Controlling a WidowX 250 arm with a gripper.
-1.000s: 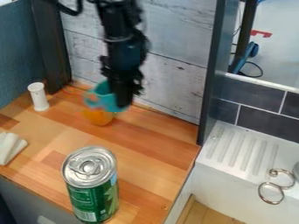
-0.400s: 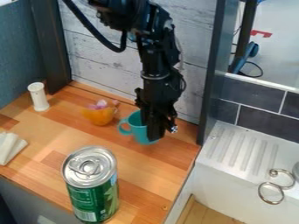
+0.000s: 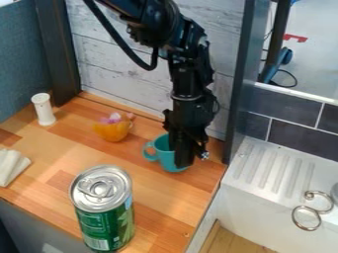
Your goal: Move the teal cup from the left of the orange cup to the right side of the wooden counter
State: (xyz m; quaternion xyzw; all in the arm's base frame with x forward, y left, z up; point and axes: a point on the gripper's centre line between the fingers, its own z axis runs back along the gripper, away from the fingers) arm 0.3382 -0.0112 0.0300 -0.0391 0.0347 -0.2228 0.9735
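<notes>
In the camera view, the black two-finger gripper (image 3: 184, 160) points down right of centre, at the right side of a teal cup with a loop handle (image 3: 165, 154); it overlaps the cup's rim and wall, and I cannot tell how far it is open or whether it has hold of the cup. The cup is upright, its handle toward the left, near the wooden counter's (image 3: 158, 197) right edge, which slants down from the dark upright post (image 3: 236, 99). Whitewashed plank wall (image 3: 119, 64) stands close behind the arm. Bare wood lies between the cup and the rounded orange pot with pink bits on top (image 3: 112, 130), up and left. A green can with a silver lid (image 3: 104, 212) stands at lower left of centre, by the front edge; bare wood separates it from the cup. A white cylinder (image 3: 43, 109) stands upright at the left, well apart.
</notes>
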